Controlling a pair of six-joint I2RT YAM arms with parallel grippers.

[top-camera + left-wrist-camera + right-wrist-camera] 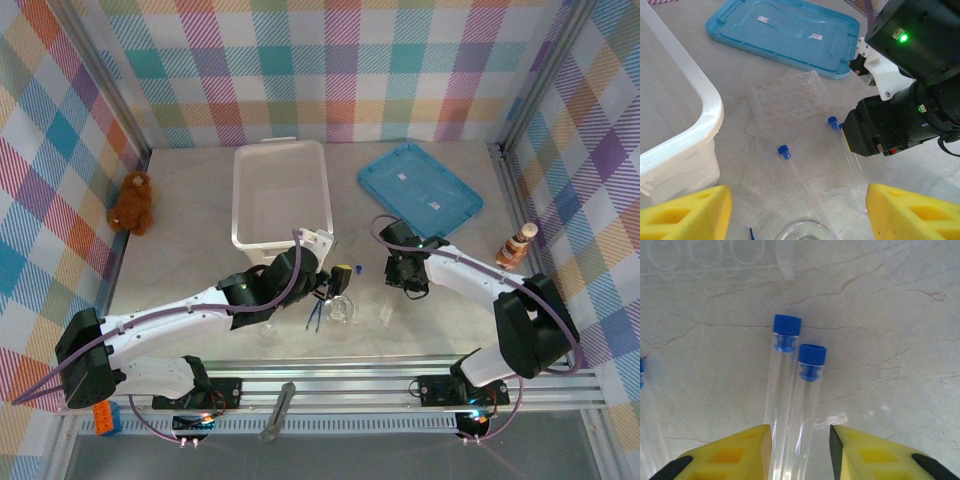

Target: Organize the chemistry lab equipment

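Top external / arms: left pincer [338, 283] over front-centre tabletop [190, 240]; right pincer [405, 280] just beside it, low to the surface.
Top external / glassware: clear glass vessel [338, 311] directly under left pincer; tweezers [313, 318] just beside vessel.
Left wrist / left pincer: released, yellow fingers [685, 215] wide apart, nothing clasped; vessel rim low between them.
Left wrist / loose tube [800, 177]: flat on tabletop ahead of left pincer, blue cap at far end, well apart from both pincers.
Left wrist / clear rack [787, 95]: just beyond the caps.
Right wrist / pair of tubes [787, 390]: flat, side by side, touching; caps pointing away from wrist; long axis running straight back between the fingers.
Right wrist / right pincer: astride the pair, jaws set narrow; one finger at the glass, sliver of tabletop beside the other; clamped or not, cannot tell.
Judgement / nearer arm: right. Squeeze across the pair's width suits the axis.
Judgement / risk: round glass, one tube likely to roll out.
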